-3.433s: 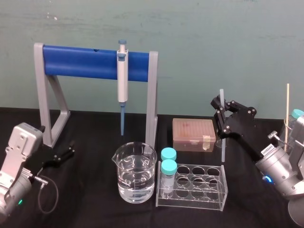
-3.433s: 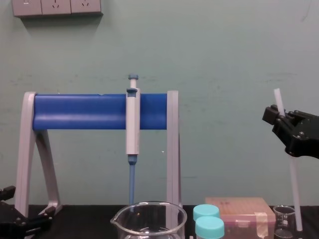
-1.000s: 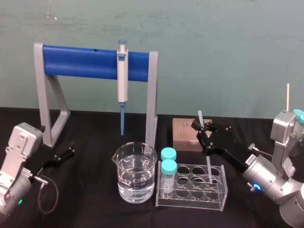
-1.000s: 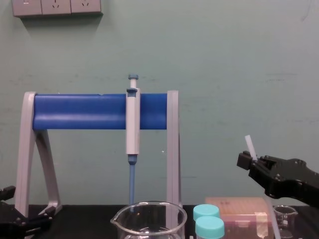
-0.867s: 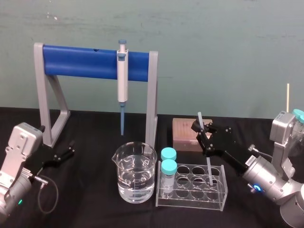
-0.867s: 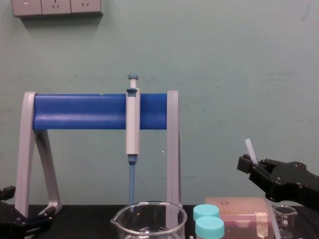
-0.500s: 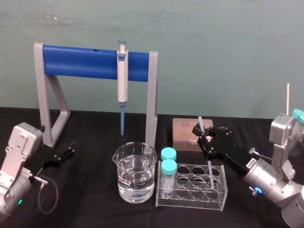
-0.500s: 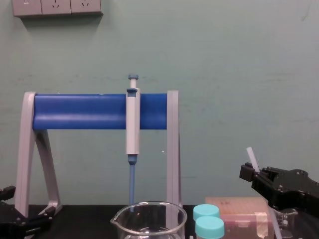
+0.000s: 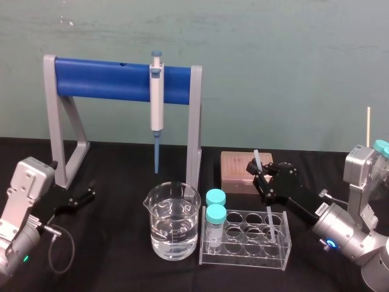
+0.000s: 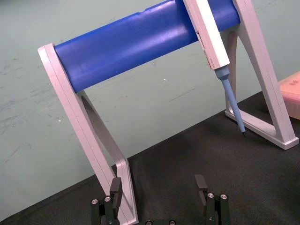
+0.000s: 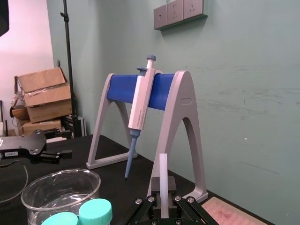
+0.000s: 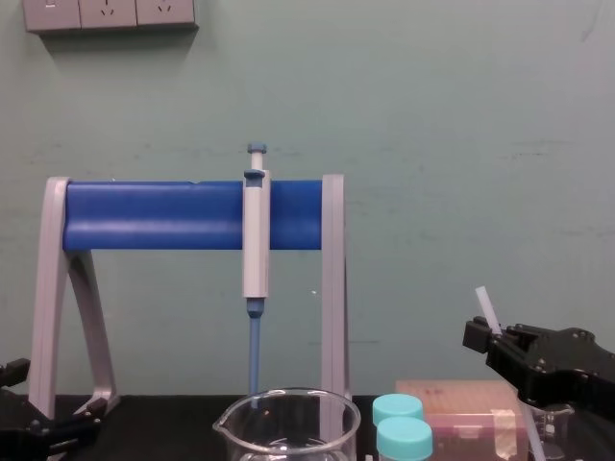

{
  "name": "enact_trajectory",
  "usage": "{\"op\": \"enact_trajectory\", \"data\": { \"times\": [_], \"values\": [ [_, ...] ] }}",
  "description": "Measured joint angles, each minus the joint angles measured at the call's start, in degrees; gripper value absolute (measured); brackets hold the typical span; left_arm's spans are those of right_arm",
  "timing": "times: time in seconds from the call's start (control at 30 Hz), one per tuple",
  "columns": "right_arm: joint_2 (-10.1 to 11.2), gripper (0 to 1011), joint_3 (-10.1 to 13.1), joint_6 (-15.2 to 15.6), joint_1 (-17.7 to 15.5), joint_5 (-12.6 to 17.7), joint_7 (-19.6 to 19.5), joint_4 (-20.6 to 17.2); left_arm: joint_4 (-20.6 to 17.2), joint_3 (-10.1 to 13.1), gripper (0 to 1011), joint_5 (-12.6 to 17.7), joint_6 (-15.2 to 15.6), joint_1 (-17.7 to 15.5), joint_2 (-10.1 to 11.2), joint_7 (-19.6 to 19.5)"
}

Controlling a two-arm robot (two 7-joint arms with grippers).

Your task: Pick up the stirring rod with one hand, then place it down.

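We see the right gripper (image 9: pixel 259 173) low over the black table (image 9: pixel 121 176), just in front of the pinkish tip box (image 9: pixel 238 172) and above the rear right part of the clear tube rack (image 9: pixel 246 243). Its 2 fingers are clamped on the rod (image 9: pixel 257 158), gripping it near the upper end, so a short length stands above the fingers and the longer part hangs below. The rod is tilted, its top leaning toward the robot's left, and its lower part runs down into the right end of the rack; we cannot tell whether the tip sits in a well or touches the bottom. In the right wrist view the rod (image 11: pixel 162 183) rises straight from between the black fingers (image 11: pixel 150 201). From the chest the gripper (image 12: pixel 492 336) holds the rod (image 12: pixel 484 300) at the lower right. 2 teal-capped tubes (image 9: pixel 215 214) stand at the rack's left end, beside a large beaker (image 9: pixel 173 222) of clear liquid. Behind them a pipette (image 9: pixel 157 100) hangs from the blue bar of a grey stand (image 9: pixel 103 79). The left gripper (image 9: pixel 85 196) rests parked near the stand's left foot, and in its wrist view its fingers (image 10: pixel 116 187) are spread apart, holding nothing.
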Motion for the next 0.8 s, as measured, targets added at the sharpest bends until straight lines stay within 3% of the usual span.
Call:
{"op": "enact_trajectory", "data": {
  "times": [0.43,0.8],
  "values": [
    [-0.06,96,0.05,-0.06,0.00,0.16,0.02,0.03,0.00,0.00,1000,0.00,0.00,0.00,0.00,0.00],
    [-0.09,426,0.10,-0.10,0.00,0.26,0.06,0.08,0.00,0.00,1000,0.00,0.00,0.00,0.00,0.00]
  ]
}}
